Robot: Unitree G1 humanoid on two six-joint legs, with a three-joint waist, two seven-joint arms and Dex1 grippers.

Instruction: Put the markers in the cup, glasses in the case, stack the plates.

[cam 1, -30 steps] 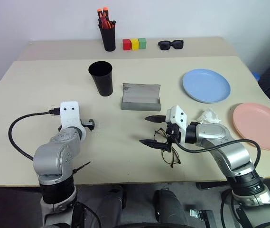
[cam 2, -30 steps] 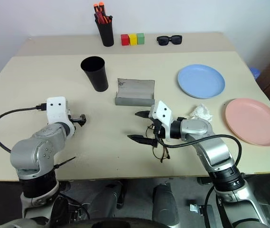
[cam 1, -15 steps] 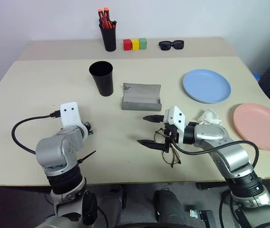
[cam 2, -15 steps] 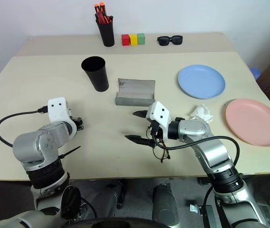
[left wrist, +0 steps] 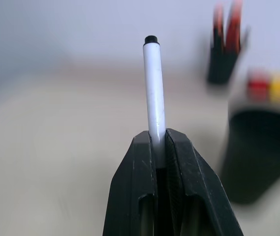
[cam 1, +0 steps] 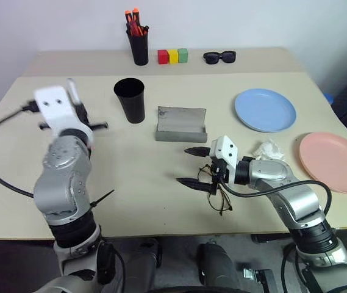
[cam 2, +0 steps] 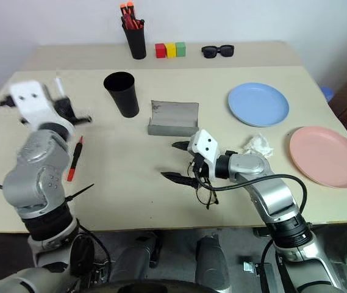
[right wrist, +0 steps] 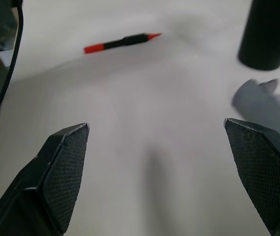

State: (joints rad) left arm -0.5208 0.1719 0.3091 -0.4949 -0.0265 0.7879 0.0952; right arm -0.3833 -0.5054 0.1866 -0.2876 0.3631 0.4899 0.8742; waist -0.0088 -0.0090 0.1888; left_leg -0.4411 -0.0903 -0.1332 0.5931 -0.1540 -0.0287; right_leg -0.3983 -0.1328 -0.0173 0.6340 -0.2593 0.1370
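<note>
Found the left gripper point(left wrist: 154, 142) clamped on the lower end of the white marker point(left wrist: 153, 88), raised near the left edge of the table point(cam 1: 136, 183) with the pen standing upright and most of its length free above the fingers. Judged a slip or tilt the likeliest fault: pinched so near one end, could pivot on the way to the cup point(cam 1: 130, 101), strike the rim and knock that tall, narrow-footed cup over. Left the red marker point(cam 2: 74, 160) lying flat by the left edge, near enough the arm to be swept off. Saw the right gripper point(cam 1: 191, 166) with jaws wide apart just over the glasses point(cam 1: 216, 189) towards the front edge, gripping nothing; feared a hard pinch there might bend the thin frame. Noted no marker standing out of the cup, and the case point(cam 1: 181, 125) open mid-table with nothing seen inside. Counted the blue plate point(cam 1: 264, 110) and the pink plate point(cam 1: 333, 162) bare and apart by the right edge, unstacked. Spotted orange-capped pens in the holder point(cam 1: 139, 46) at the back edge.
</note>
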